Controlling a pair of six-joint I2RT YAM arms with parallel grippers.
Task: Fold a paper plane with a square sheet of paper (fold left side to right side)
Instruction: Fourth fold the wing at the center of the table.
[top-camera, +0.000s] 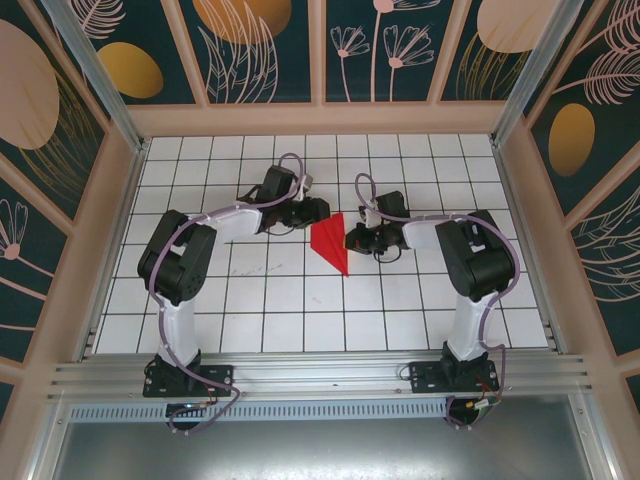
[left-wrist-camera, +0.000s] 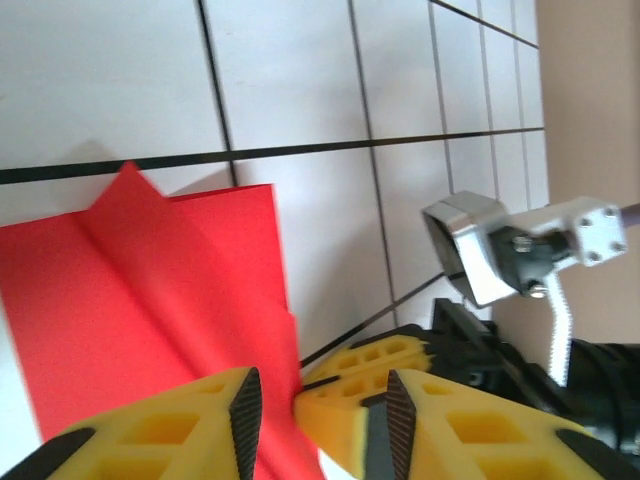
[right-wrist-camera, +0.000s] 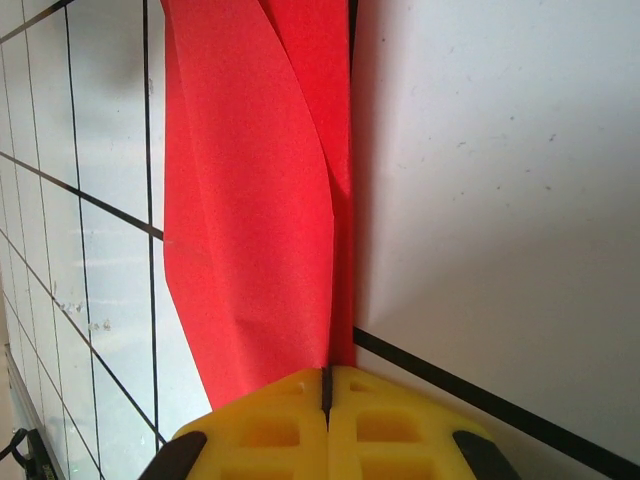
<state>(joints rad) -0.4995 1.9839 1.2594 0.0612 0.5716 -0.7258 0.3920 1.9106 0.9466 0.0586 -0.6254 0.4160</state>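
The paper (top-camera: 330, 238) is well past a flat square. From above it reads as a narrow red wedge in the middle of the table (top-camera: 250, 320), its point towards my bases. My wrist cameras show layers lapped over each other and a long crease running down it. I judge the early folds done and the side-to-side fold in hand. The flap by my right fingers bows up off the layer below, so it needs pressing flat. I cannot tell how many folds remain.

My right gripper (right-wrist-camera: 325, 385) is fully closed, its pads meeting on the paper's folded edge at the wedge's right side. My left gripper (left-wrist-camera: 322, 395) has its pads apart and clamps nothing. The paper's edge runs in beside one pad, and one yellow finger of the right gripper sits in the gap between them.

So the tight spot is between my own grippers: they are nearly touching over the paper's far part, and any sweep there risks a knock or a tear. Elsewhere there is room. Bare tiles lie all round the paper and the walls (top-camera: 118, 230) are well apart from it, so I can draw either arm outward freely.
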